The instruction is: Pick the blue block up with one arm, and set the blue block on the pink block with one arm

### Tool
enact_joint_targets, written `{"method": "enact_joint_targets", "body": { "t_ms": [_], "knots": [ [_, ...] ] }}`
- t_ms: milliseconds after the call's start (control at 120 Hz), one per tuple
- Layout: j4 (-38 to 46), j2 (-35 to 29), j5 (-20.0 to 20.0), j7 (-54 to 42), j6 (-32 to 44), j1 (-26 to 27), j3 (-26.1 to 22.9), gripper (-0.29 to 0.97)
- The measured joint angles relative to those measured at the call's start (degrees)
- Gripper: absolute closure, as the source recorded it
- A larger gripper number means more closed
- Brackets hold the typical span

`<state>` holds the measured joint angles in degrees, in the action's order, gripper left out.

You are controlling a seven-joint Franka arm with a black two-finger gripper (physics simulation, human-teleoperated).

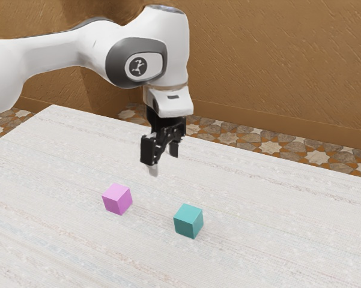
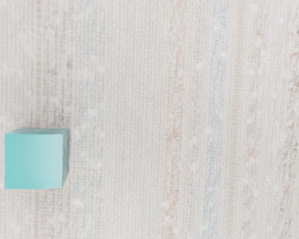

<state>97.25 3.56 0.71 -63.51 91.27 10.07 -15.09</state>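
Blue block (image 1: 188, 220): it renders as teal and rests flat on the table (image 1: 276, 198), upright on one face, with nothing on top of it and nothing touching its sides. It sits to the exterior view's right of the pink block (image 1: 117, 198) and a little nearer the camera than that block. A clear strip of tabletop separates the two, so they are near but not in contact.

Pink block: it also rests flat on the table, with its top face bare.

Gripper (image 1: 162, 157): it hangs in the air above the table, farther from the camera than the pink block and slightly to the exterior view's right of it. It stands over neither block. The fingers are spread apart with nothing between them, and they point downward, clear of the tabletop.

Arm (image 1: 78, 48): white, it enters from the exterior view's left and passes high above the pink block.

Wrist view: the blue block (image 2: 36, 159) is seen from almost straight above, with its top face square to the camera and only thin slivers of two side faces visible. The pale, faintly striped table (image 2: 189, 99) surrounds it on all sides.

Surroundings: beyond the table's far edge from the pink block lie a patterned tile floor (image 1: 288, 147) and a brown wall (image 1: 276, 54).
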Motion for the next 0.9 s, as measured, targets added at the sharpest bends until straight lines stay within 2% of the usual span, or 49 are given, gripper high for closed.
{"method": "enact_joint_targets", "body": {
  "t_ms": [192, 333, 550, 900],
  "knots": [
    [2.27, 3.68, -3.15, -4.92, 7.28, -4.06, 0.06, 0.0],
    [2.94, 6.21, -4.08, -6.14, 10.72, -3.64, 0.06, 0.0],
    [3.19, 8.31, -3.8, -5.82, 13.75, -3.92, 0.17, 0.0],
    [2.91, 16.48, -2.89, -5.61, 19.48, -4.32, 0.67, 0.0]
  ]
}}
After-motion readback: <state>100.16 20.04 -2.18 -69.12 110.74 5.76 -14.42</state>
